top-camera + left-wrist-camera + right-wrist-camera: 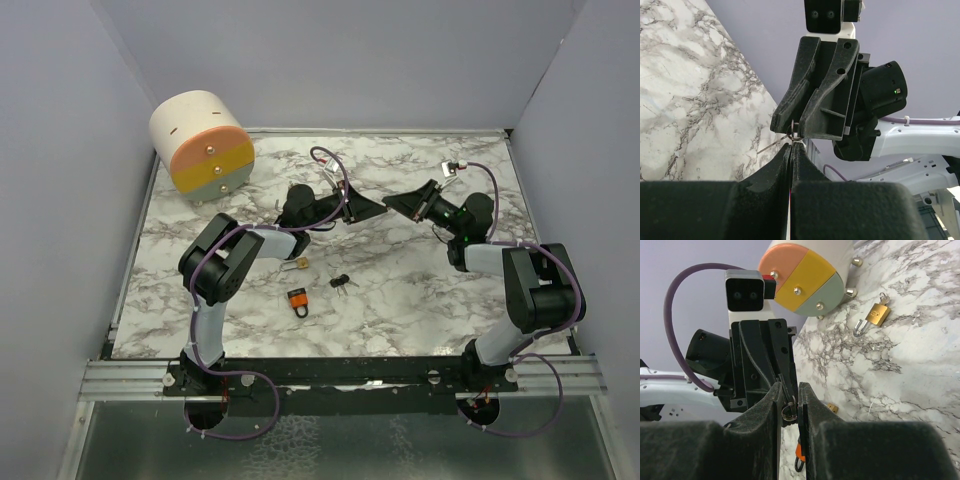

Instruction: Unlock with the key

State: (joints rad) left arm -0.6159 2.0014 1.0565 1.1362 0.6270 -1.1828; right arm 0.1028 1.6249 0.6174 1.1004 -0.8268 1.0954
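Table: white marbled table (420,300) under both arms, with walls on the left, right and far sides.
Orange padlock: the orange padlock (297,300) is lying flat, the nearest item, left of centre and apart from everything else.
Black keys: the black keys (342,282) sit just right of it and a touch farther, loose on the marble.
Near brass padlock: the near brass padlock (299,264) lies a little farther again, right beside the left arm's forearm.
Left gripper: the left gripper (791,147) is up off the table at mid-depth, pointing right, fingers pressed together with no gap. Its tip is right at the ring, but I can't tell whether it pinches anything.
Right gripper: the right gripper (789,386) faces it nose to nose, pointing left, its fingers slightly open at the key ring (788,411).
Key: a thin metal sliver sticks out from the ring on the left wrist camera; I can't tell if that's the blade.
Far brass padlock: the far brass padlock (875,315) rests on the marble close to the drum.
Drum: a cream drum (200,145) with a salmon, yellow and grey-green face sits tilted in the far left corner.
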